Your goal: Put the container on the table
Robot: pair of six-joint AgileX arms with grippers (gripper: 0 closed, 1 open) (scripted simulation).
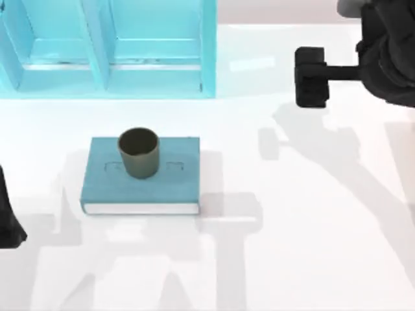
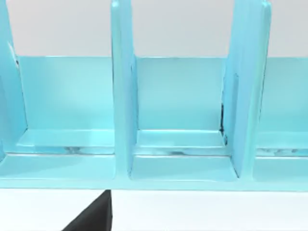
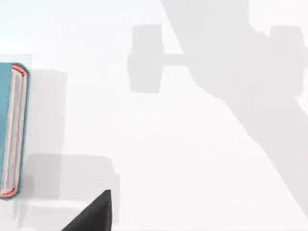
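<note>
The small olive-brown cylindrical cup stands upright, mouth up, on the teal hardcover book lying on the glossy white table. It sits well left of the right gripper. The left arm, cut off at the table's left edge, looks nearer. I cannot tell either gripper's finger state.

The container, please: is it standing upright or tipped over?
Upright: the container stands on the book, its dark open mouth facing up.

Rendered sim workspace, not a real room: plain glossy white table w/ soft grey shadows, light-blue shelf unit at rear, well left of right gripper. No walls/fixtures discernible.
</note>
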